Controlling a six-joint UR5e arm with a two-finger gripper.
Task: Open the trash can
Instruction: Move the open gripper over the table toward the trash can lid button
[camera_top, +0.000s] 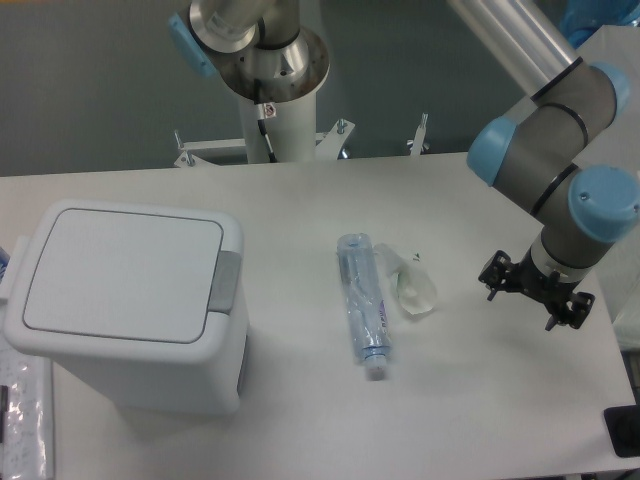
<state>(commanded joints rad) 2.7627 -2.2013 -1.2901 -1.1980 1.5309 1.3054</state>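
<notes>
— What's the biggest thing on the table (300, 200)?

— The trash can (125, 305), at the left side near the front edge. It's a boxy white plastic bin with rounded corners. Its flat lid lies shut, and a grey push tab sits on the rim at the lid's right edge.

— And the arm?

— The arm (560, 130) reaches in from the upper right, grey links with blue joint caps. Its gripper (535, 290) hangs at the right side, well apart from the bin. Its fingers are apart.

— Anything smaller?

— A clear plastic bottle (362, 305) lies on its side mid-table, with a crumpled clear wrapper (408, 285) just beside it.
</notes>
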